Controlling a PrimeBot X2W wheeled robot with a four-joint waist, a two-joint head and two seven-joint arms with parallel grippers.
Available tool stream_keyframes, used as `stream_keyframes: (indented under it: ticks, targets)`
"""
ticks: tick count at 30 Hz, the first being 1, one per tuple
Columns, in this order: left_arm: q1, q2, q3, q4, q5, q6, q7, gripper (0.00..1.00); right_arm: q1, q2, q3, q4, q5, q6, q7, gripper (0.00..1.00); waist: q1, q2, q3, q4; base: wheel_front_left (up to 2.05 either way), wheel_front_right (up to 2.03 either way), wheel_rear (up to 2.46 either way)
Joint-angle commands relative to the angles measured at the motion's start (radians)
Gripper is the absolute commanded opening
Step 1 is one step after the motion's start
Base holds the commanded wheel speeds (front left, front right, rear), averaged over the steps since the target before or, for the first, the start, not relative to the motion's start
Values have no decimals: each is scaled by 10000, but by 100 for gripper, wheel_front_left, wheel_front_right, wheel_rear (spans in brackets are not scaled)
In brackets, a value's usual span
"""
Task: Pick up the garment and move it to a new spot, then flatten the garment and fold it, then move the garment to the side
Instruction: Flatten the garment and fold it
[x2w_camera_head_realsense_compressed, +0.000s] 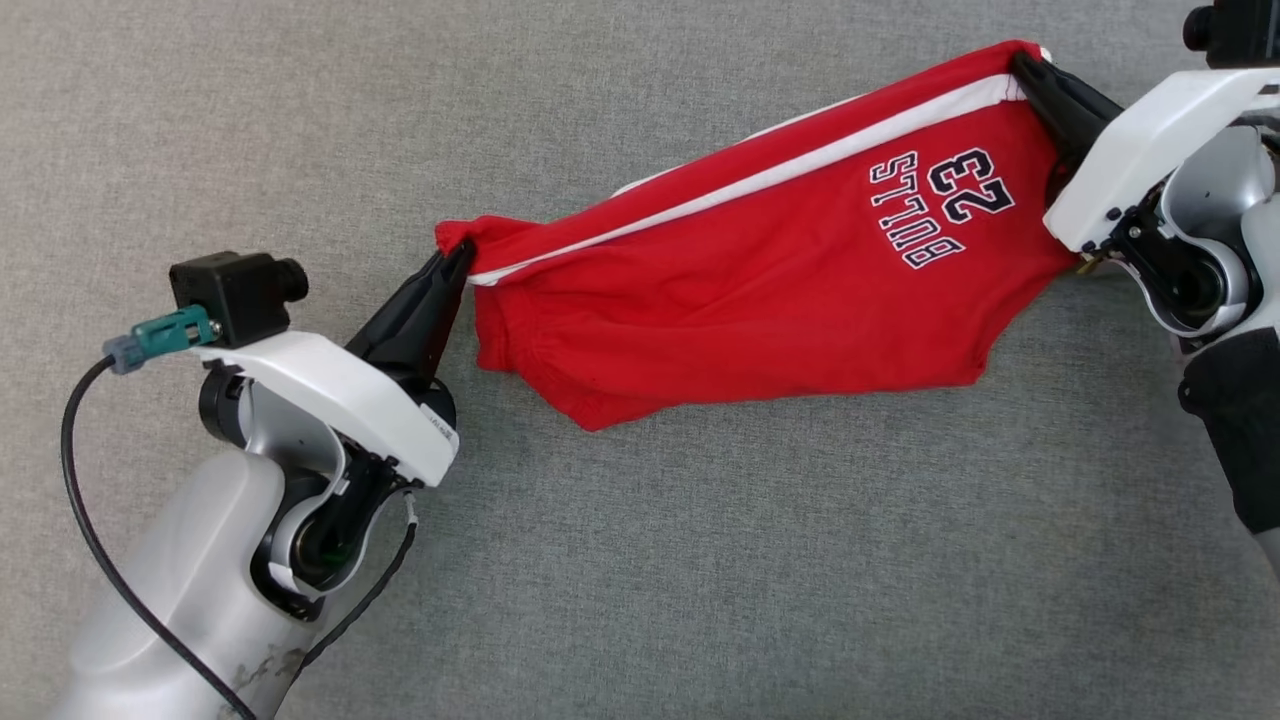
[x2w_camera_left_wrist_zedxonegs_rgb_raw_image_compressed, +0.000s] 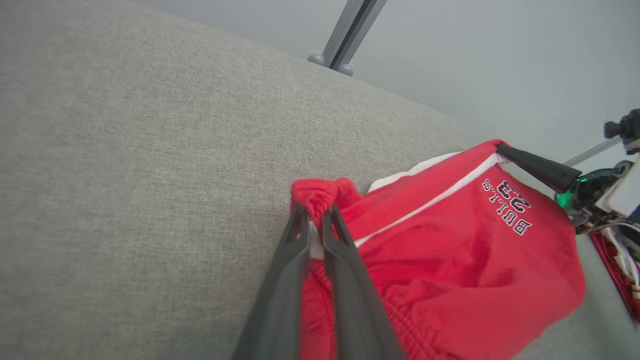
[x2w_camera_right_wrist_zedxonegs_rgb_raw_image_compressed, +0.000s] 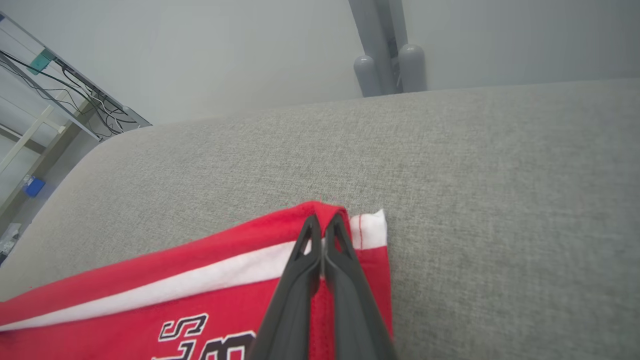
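Observation:
The garment (x2w_camera_head_realsense_compressed: 760, 270) is a pair of red shorts with a white side stripe and "BULLS 23" printed on it. It hangs stretched between my two grippers above the grey fabric surface (x2w_camera_head_realsense_compressed: 640, 560). My left gripper (x2w_camera_head_realsense_compressed: 455, 262) is shut on the bunched waistband corner at the garment's left end (x2w_camera_left_wrist_zedxonegs_rgb_raw_image_compressed: 320, 197). My right gripper (x2w_camera_head_realsense_compressed: 1025, 68) is shut on the hem corner at the upper right, where the white stripe ends (x2w_camera_right_wrist_zedxonegs_rgb_raw_image_compressed: 325, 225). The lower part of the garment (x2w_camera_left_wrist_zedxonegs_rgb_raw_image_compressed: 450, 280) sags loose below the taut top edge.
The grey padded surface (x2w_camera_right_wrist_zedxonegs_rgb_raw_image_compressed: 450, 165) spreads wide on all sides. Beyond its far edge stand a grey post (x2w_camera_right_wrist_zedxonegs_rgb_raw_image_compressed: 385, 50) and a pale wall. A rack with cables (x2w_camera_right_wrist_zedxonegs_rgb_raw_image_compressed: 45, 90) is off one corner.

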Motion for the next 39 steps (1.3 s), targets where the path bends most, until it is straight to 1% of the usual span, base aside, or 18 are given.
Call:
stream_keyframes:
  ticks: [1, 2, 3, 4, 7, 11, 14, 17, 21, 24, 25, 30, 35, 39]
  targets:
    - [-242, -13, 30, 147, -6, -93, -111, 11, -152, -84, 133, 203, 108, -3, -118, 0, 0, 0, 13, -11, 0, 0, 0]
    - [-277, -87, 24, 253, -26, -151, -170, 36, -228, -44, 264, 300, 230, -3, -203, 0, 0, 0, -4, -33, 0, 0, 0]
    - [-280, -119, 22, 359, -38, -213, -228, 93, -296, -4, 391, 371, 351, -3, -330, 33, 0, 0, -35, -64, 0, 0, 0]
    - [-267, -109, 22, 449, 10, -215, -298, 100, -350, -30, 519, 407, 442, -3, -503, 100, 0, 0, -70, -104, 0, 0, 0]
    - [-36, -118, 121, 532, 99, -205, -648, 100, -226, -75, 863, 376, 760, -2, -1051, 100, 0, 0, -207, -238, 0, 0, 0]
    - [330, 19, 398, 316, 494, 117, -1491, 100, 213, -245, 1130, 149, 975, -2, -2141, 100, 0, 0, -468, -448, 0, 0, 0]
    - [688, 137, 636, -20, 870, 506, -2246, 100, 658, -291, 1202, 43, 841, -2, -3152, 100, 0, 0, -702, -675, 0, 0, 0]
    - [1018, 346, 820, -452, 1281, 880, -2735, 100, 1163, -238, 1215, -137, 527, -2, -4105, 100, 0, 0, -932, -954, 0, 0, 0]
    - [1447, 728, 1018, -951, 2078, 1631, -3071, 100, 1910, -195, 1085, -375, -247, -3, -4844, 100, 0, 0, -1238, -1314, 0, 0, 0]
    - [1687, 969, 1035, -1261, 2525, 2068, -3133, 100, 2588, -119, 701, -799, -908, -2, -5037, 100, 0, 0, -1447, -1542, 0, 0, 0]
    - [1687, 969, 1035, -1261, 2525, 2068, -3133, 100, 2588, -119, 701, -799, -908, -2, -5037, 100, 0, 0, -1447, -1542, 0, 0, 0]
    - [2221, 1393, 942, -1523, 3057, 2670, -2992, 100, 3987, 120, -192, -1796, -2049, -2, -5090, 100, 0, 0, -1773, -1898, 0, 0, 0]
    - [2718, 1659, 837, -1671, 3286, 3067, -2785, 100, 5313, 391, -965, -2822, -2995, -2, -5086, 100, 0, 0, -2025, -2110, 0, 0, 0]
    - [2996, 1715, 815, -1653, 3321, 3231, -2770, 100, 6172, 692, -1560, -3617, -3503, -2, -4774, 100, 0, 0, -2166, -2226, 0, 0, 0]
